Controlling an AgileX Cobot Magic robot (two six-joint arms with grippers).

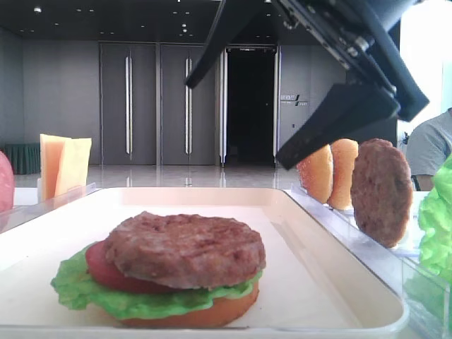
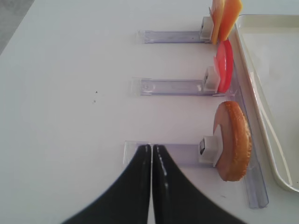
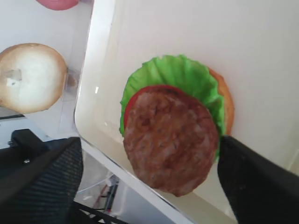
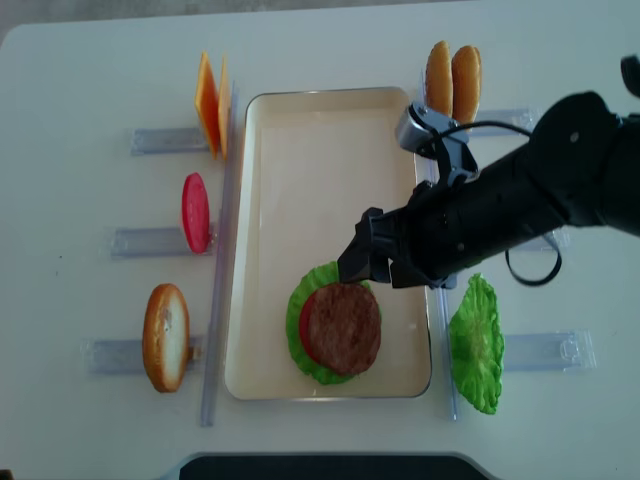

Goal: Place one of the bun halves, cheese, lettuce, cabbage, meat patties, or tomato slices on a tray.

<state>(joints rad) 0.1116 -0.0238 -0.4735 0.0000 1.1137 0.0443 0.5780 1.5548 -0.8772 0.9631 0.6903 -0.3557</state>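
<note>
On the cream tray a meat patty lies flat on a tomato slice, lettuce and an orange bun half. My right gripper hangs above the stack's far edge, open and holding nothing. In the right wrist view the patty shows between the spread fingers, and the gripper stands clear above it. My left gripper is shut and empty over the white table, beside the rack with an upright bun half.
Clear racks flank the tray. On the left stand cheese, a tomato slice and a bun half. On the right stand two bun halves, another patty and a lettuce leaf.
</note>
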